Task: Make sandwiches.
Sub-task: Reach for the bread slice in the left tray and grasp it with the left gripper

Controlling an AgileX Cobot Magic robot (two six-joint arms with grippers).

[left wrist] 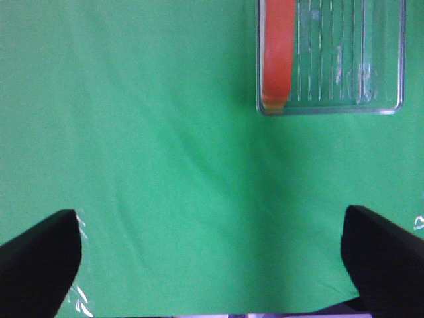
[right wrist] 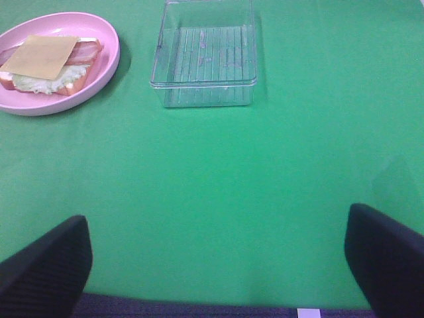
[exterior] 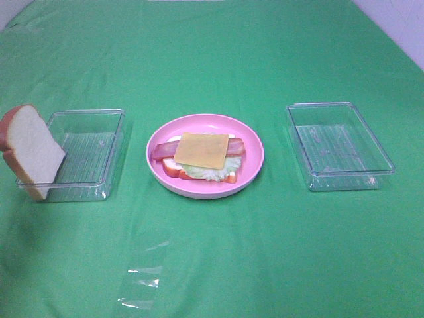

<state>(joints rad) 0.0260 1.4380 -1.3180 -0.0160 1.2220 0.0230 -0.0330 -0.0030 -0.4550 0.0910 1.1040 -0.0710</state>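
Pink plate (exterior: 255, 156) holding cheese-topped stack (exterior: 202, 158), both tools (left wrist: 212, 255) (right wrist: 215, 255) wide, empty

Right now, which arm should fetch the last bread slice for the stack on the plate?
Left. The bread slice leans on the left tray, in the left gripper's view; both grippers are open and empty, and the right gripper faces the empty tray.
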